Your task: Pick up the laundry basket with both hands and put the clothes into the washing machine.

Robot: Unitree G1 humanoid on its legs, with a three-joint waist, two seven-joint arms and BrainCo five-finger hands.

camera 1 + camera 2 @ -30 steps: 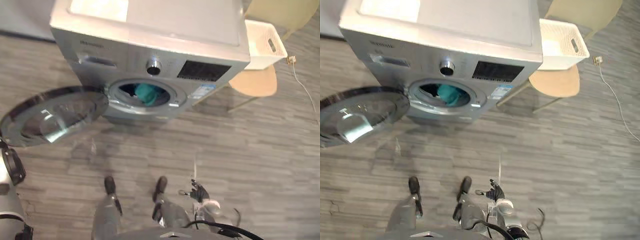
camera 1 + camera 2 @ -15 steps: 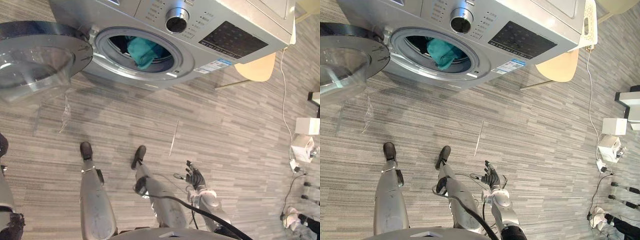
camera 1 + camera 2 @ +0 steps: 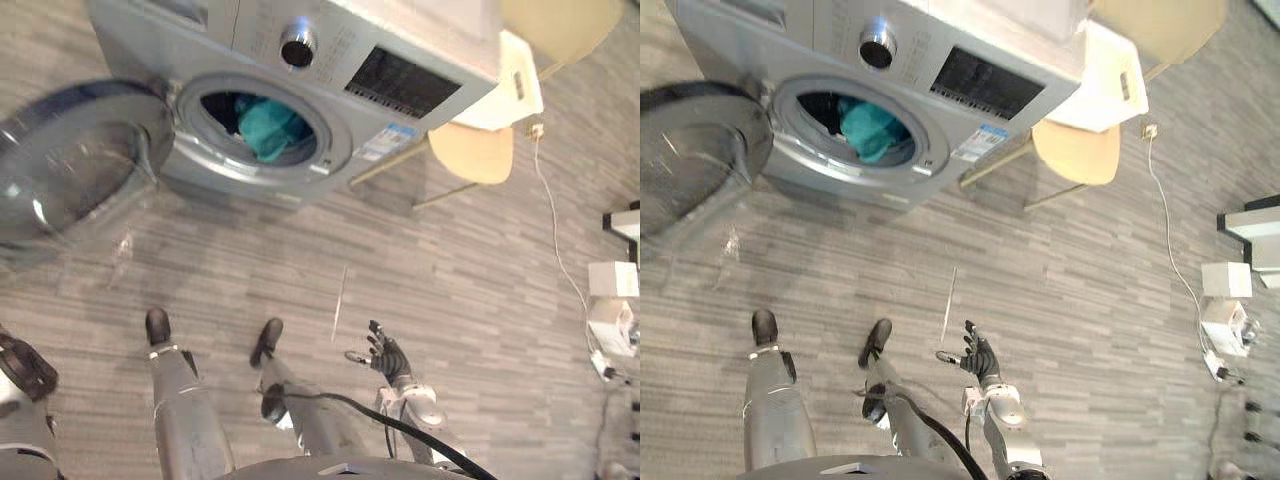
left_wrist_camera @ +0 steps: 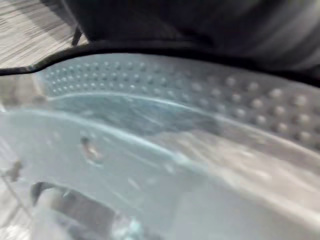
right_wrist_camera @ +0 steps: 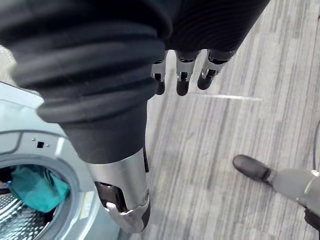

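The right hand (image 3: 978,355) hangs empty, fingers loosely spread, the washer (image 3: 420,75) well ahead of it holding teal cloth (image 3: 270,126); the left hand (image 4: 210,20), close to the door (image 4: 150,150), cannot be judged for grip.

A tan-seated chair (image 3: 485,152) stands on the grey plank floor (image 3: 470,290), where a white cable (image 3: 555,225) trails past a white box (image 3: 612,278).

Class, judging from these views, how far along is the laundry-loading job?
Done: teal cloth lies inside the washing machine drum; the basket sits on the chair. In hand: nothing; the right hand is open. Remaining: probably closing the open door.
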